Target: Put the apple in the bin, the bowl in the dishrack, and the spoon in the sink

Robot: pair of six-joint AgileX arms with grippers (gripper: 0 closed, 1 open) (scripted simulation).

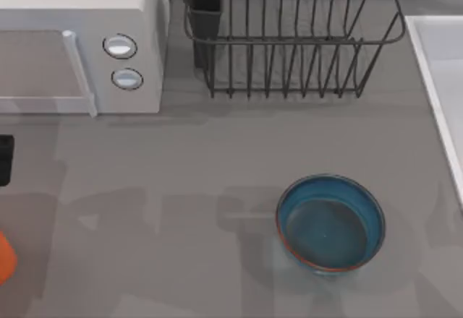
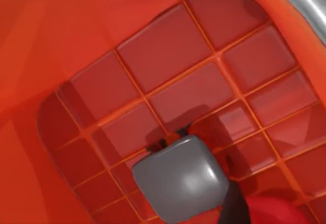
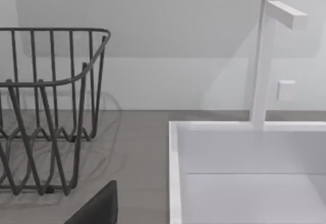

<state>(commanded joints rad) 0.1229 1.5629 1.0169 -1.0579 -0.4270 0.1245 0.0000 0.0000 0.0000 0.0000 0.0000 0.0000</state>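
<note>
**Hovering over the bin with the apple at hand**

Looking through the left wrist view, we see straight down into the orange bin (image 2: 102, 40), with its ribbed grid floor below the camera. That places the left end effector (image 2: 233, 206) above the bin's mouth, which is the sensible spot for dropping fruit. The apple (image 2: 272, 211) sits right beside the dark tip. We cannot tell whether the end effector is gripping it or open, nor whether the apple already rests on the floor. A grey rounded shape (image 2: 181, 180) near the apple is the left end effector's own fingertip pad.

From above, the bin pokes in at 8 o'clock on the surface (image 1: 181, 188). The bowl (image 1: 330, 222) stands upright at 5 o'clock, untouched and well apart from the dishrack (image 1: 289, 36) at 12 to 1 o'clock. The microwave (image 1: 79, 43) is at 10 o'clock and the sink (image 1: 438, 79) at 3 o'clock.

Our right end effector (image 3: 97, 206) is parked near the rack and sink, facing both, and we cannot tell if it is open or closed. We judge the apple step is nearly done and the bowl comes next. The right arm is not yet in place for that lift.
</note>
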